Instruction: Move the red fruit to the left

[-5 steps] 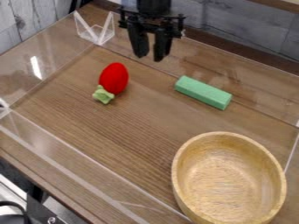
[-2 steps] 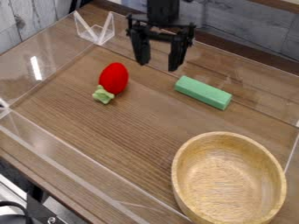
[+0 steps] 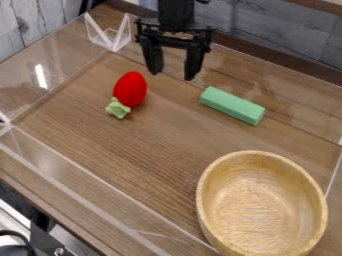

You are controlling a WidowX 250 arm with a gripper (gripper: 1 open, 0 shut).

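Red fruit on wooden table, unlabelled, tool open above

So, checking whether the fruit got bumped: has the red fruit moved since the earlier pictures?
No. The red fruit lies just as far left of the green block as before.

Table: wood-look top, brown, fine straight grain, smooth, low sheen.
Walls round table: clear plastic, glossy, bright reflections along edges.
Fruit: red body, fuzzy, matt, felt look; leafy cap pale green, duller.
Block: green, matt, smooth faces; material cannot tell.
Bowl: light wood, visible grain inside, satin finish, smooth rim.
Gripper: black, matt, hard plastic or metal, cannot tell which.
Back wall: pale grey planks, weathered wood look, matt.
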